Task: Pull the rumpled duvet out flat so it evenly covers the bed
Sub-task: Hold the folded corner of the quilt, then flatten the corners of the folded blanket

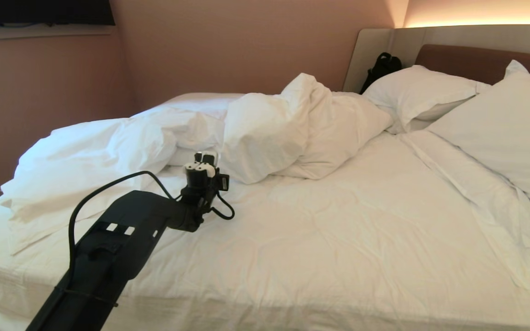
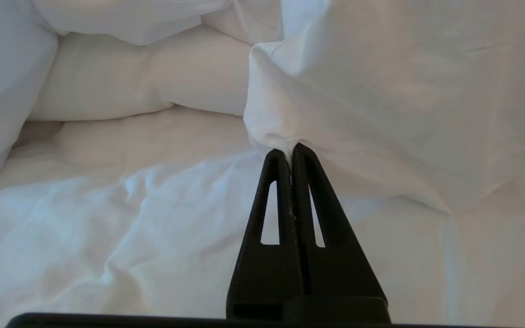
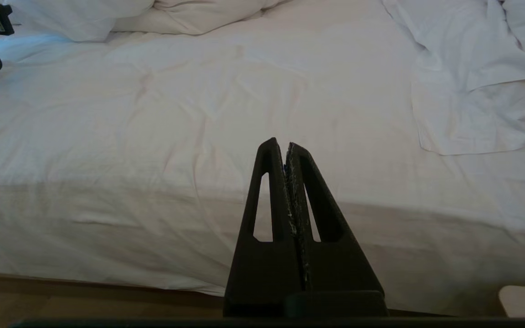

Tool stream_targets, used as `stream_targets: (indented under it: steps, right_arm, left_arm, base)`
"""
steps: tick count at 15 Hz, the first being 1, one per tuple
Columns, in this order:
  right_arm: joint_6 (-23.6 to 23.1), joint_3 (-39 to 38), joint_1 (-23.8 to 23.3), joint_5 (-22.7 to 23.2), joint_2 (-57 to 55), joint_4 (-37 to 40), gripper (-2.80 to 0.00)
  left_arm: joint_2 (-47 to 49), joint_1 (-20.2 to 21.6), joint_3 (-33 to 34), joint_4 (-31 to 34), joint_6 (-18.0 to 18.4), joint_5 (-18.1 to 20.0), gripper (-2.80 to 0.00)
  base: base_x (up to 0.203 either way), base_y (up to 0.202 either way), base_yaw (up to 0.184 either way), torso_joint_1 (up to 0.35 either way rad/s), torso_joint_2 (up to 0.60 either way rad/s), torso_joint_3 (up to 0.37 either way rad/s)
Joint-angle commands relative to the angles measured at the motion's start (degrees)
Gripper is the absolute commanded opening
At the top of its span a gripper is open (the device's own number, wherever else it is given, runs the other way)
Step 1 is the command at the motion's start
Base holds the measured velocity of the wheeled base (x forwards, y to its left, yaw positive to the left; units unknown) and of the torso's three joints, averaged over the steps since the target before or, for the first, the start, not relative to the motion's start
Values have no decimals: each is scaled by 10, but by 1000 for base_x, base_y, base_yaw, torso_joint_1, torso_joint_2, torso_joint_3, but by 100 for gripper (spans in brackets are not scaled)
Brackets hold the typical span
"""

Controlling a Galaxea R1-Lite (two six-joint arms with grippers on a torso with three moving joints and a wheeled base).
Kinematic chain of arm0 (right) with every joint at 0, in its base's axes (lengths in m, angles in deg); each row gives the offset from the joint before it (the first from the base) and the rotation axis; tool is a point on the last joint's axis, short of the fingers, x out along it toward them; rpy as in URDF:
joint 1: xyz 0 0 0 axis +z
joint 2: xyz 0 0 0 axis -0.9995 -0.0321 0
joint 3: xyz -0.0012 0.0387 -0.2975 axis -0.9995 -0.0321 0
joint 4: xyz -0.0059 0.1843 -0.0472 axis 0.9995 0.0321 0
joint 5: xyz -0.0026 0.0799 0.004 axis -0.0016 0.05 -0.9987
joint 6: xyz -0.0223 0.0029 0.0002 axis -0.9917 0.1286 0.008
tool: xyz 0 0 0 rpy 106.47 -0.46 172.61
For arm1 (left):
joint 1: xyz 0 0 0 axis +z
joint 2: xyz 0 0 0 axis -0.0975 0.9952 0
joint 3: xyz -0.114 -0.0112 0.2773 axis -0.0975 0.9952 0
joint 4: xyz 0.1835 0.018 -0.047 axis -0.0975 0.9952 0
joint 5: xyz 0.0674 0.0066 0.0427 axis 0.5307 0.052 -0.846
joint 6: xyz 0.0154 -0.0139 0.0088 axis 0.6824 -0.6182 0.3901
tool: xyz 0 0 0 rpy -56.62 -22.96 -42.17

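Head high; wrists low, perhaps bed [image 1: 320, 239]-level.

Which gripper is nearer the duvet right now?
Left. The left gripper is pinched on a fold of the duvet; the right gripper hangs shut by the bed's near edge, apart from it.

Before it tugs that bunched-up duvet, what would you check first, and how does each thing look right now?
1. Left gripper shut on a fold of the duvet: ok.
2. How deep the fold sits between the fingers: cannot tell; only the tips pinch it.
3. Duvet spread over the bed: not ok, heaped toward the far left side.
4. Pillows off the duvet: ok, they lie apart by the headboard.
5. Right gripper out of the way: ok, shut, empty, hanging at the near bed edge.
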Motion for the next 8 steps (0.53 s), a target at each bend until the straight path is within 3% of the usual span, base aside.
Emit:
stream_targets:
  steps: [1, 8]
  right_arm:
    - [0, 0, 0, 0, -1, 0, -280]
    - [0, 0, 0, 0, -1, 0, -280]
  left_arm:
    - [-36, -17, 8, 1, -19, -23, -280]
    - [-251, -115, 210, 67, -185, 2, -280]
  base:
    - [0, 0, 0, 0, 0, 0]
    - [0, 0, 0, 0, 0, 0]
